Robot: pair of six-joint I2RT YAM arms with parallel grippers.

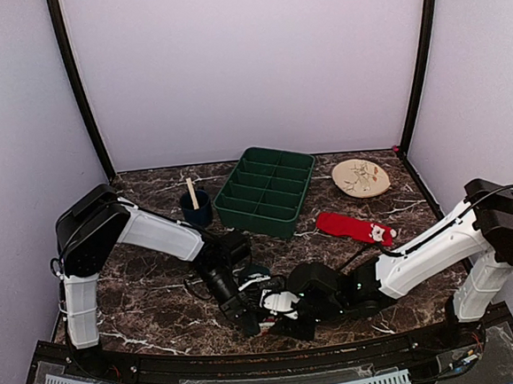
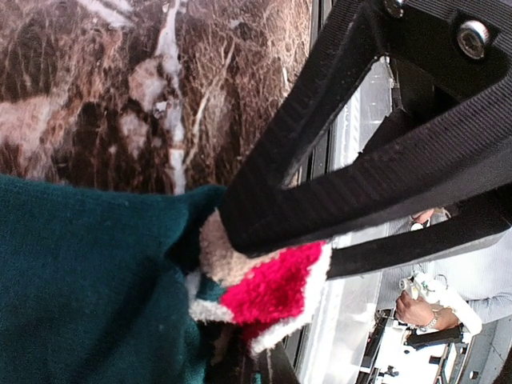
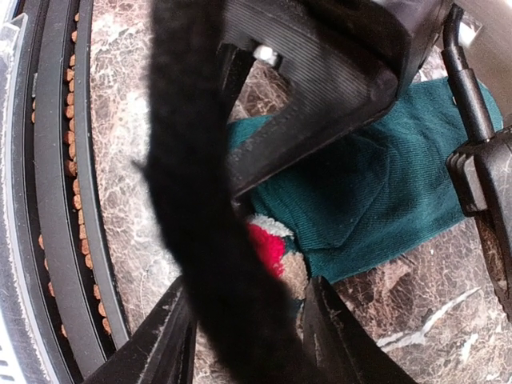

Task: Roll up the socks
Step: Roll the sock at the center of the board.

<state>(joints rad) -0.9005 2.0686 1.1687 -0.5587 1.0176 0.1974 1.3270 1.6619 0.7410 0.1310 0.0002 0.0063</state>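
Teal sock [image 2: 80, 280] lies just on the near side of the green tray [image 1: 276, 152], long axis running back toward it. Left gripper [image 2: 280, 256] pinches its near red-and-white end. Right gripper [image 1: 279, 306], jaws apart, straddles that same end.

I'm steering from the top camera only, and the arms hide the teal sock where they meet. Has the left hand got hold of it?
Observer: Yes. Its wrist view shows the left hand shut on a fuzzy red-and-white end at the teal sock.
Operator: And the right hand?
Observer: The right hand is open, its fingers apart and pointed at that same end.
Operator: Any roll formed yet?
Observer: None that shows. In the right wrist view the teal fabric beyond the hands lies flat on the table.
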